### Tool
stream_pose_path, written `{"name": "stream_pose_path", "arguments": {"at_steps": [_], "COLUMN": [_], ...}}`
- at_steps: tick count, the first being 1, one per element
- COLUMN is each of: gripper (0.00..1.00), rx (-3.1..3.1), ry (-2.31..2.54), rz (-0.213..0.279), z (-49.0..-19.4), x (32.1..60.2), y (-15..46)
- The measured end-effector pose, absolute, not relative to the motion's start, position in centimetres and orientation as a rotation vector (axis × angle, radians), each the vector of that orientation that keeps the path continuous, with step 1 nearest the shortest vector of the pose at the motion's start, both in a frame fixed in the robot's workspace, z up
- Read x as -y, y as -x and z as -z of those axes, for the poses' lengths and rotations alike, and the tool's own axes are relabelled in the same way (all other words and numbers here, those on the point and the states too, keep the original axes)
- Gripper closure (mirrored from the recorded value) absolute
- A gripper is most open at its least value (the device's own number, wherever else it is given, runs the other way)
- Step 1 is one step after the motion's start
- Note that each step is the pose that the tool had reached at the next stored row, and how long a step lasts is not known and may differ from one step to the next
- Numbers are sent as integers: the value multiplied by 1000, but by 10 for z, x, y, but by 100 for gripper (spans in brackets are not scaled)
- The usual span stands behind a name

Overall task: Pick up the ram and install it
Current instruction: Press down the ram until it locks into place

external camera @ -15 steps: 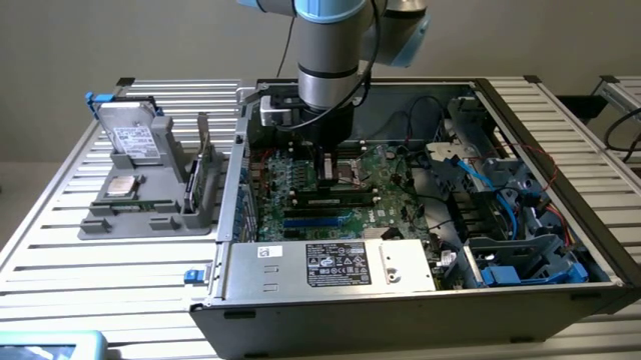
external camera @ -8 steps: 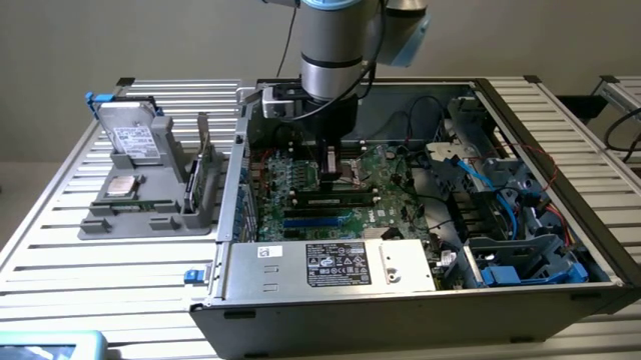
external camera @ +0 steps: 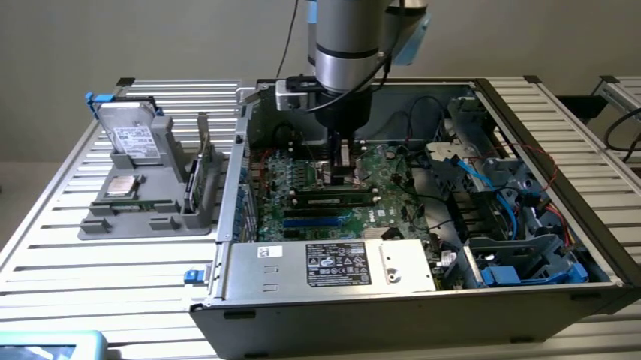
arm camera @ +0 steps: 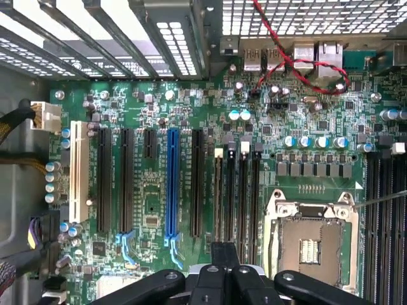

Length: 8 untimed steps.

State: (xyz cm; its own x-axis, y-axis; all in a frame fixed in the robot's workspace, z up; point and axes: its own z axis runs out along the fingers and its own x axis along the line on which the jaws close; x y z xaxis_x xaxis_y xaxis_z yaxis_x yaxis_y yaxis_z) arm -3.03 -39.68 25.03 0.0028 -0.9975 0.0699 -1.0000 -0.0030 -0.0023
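Closed on nothing visible, the end effector (external camera: 344,166) hangs inside the computer case (external camera: 401,300); cables (external camera: 425,124) and motherboard (arm camera: 210,146) surround it.

The exterior view looks down at a slant from in front of and above the slatted counter (external camera: 110,277), far enough off to take in the whole open computer case (external camera: 401,307), the grey holder (external camera: 140,217) at the exterior view's left and the robot arm (external camera: 346,45) reaching down into the case. The wrist view rides on that arm and faces straight down, close over the motherboard (arm camera: 152,210), with the dark claw (arm camera: 222,279) at the picture's edge. Both views share the green motherboard (external camera: 300,187) and its slots
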Motion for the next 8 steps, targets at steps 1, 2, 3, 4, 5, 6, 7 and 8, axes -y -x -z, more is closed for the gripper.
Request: {"name": "stream_pose_path", "arguments": {"at_steps": [1, 2, 3, 4, 5, 6, 7, 8], "gripper": [89, 89, 89, 89, 89, 89, 89, 89], "rx": [2184, 2184, 2184, 2184, 2183, 2183, 2184, 2184], "ry": [-2190, -2190, -2190, -2190, -2189, -2189, -2190, -2190], "rz": [-79, -79, -79, -79, -77, -74, -73, -73], "z": [-251, -251, -251, -251, -251, -251, -251, -251], "x": [397, 397, 397, 397, 397, 397, 397, 397], "y": [28, 26, 24, 22, 21, 21, 21, 21]}}
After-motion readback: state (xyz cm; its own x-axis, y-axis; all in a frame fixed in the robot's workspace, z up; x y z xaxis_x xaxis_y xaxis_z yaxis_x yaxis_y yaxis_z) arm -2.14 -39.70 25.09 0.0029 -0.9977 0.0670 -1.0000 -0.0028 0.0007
